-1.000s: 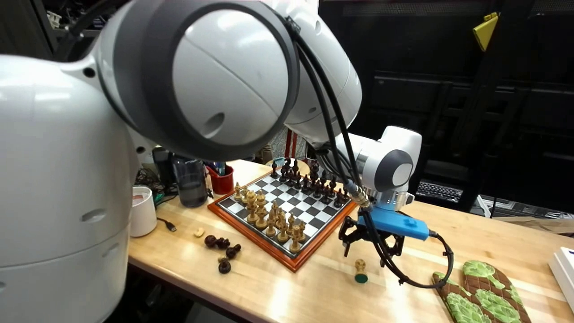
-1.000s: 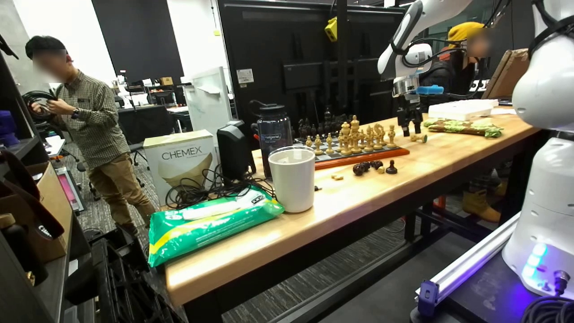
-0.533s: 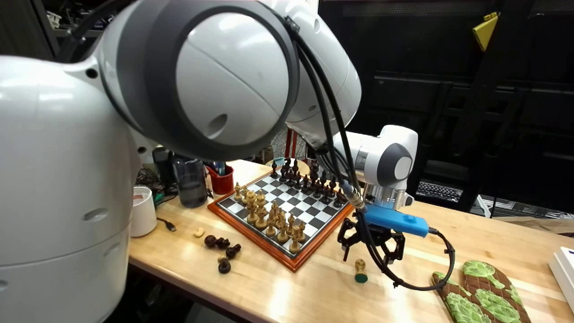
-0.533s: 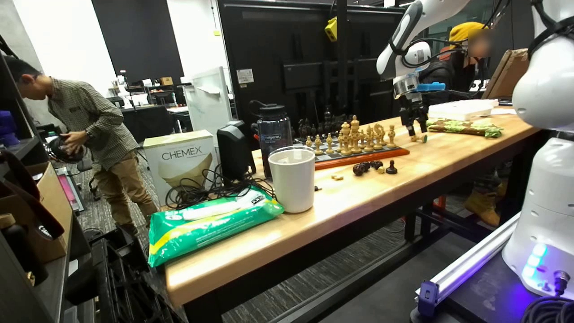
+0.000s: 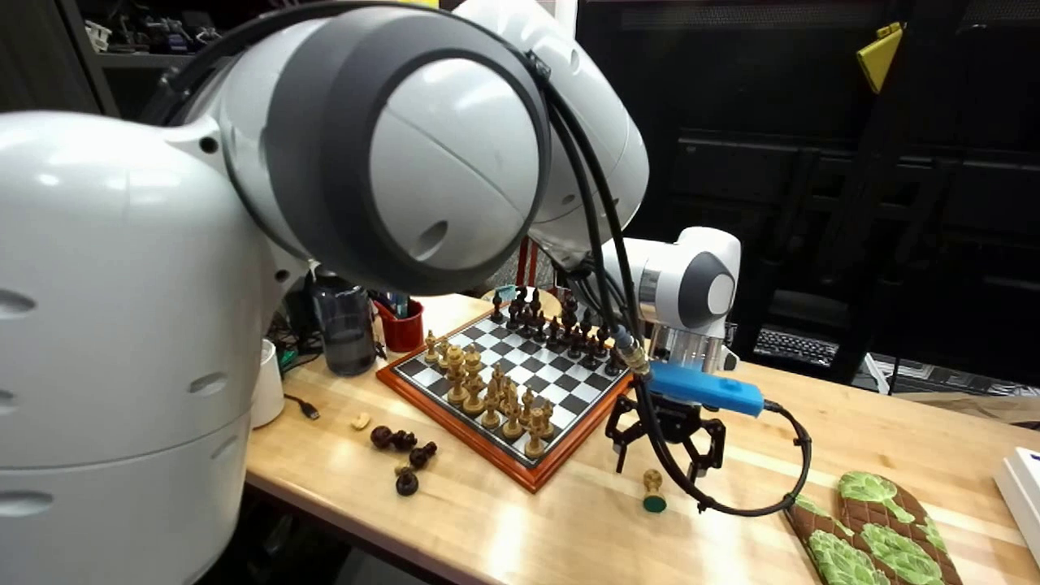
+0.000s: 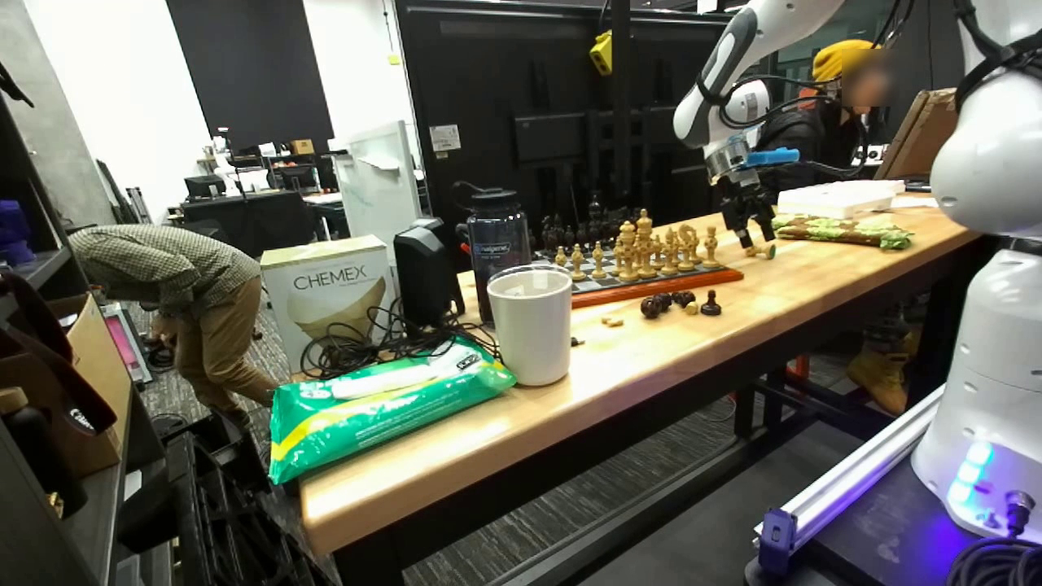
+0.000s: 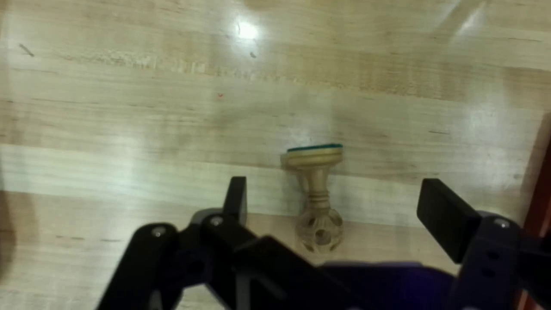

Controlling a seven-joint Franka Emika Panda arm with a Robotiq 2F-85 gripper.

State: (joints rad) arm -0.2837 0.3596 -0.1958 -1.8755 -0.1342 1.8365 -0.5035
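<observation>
A pale wooden chess piece with a green base lies on its side on the wooden table; it shows in both exterior views (image 5: 653, 492) (image 6: 763, 251) and in the wrist view (image 7: 318, 189). My gripper (image 5: 657, 471) is open, with black fingers, just above the piece. In the wrist view the fingers (image 7: 333, 191) stand wide apart on either side of it, the left finger nearer. The piece's round head lies close to the gripper's palm, its base points away. Nothing is held. In an exterior view the gripper (image 6: 757, 238) is tilted, its tips low over the table.
A chessboard (image 5: 561, 378) with standing light and dark pieces is beside the gripper. Loose dark pieces (image 5: 404, 441) lie near the table's front edge. A brown-green oven mitt (image 5: 894, 528) and white box (image 6: 838, 199) are on the gripper's other side. A white mug (image 6: 531, 334) and bottle (image 6: 498, 252) stand farther off.
The gripper has tilted and shifted slightly toward the board; the arm's elbow has swung a little. The lying piece has not moved. A person in the background has bent down.
</observation>
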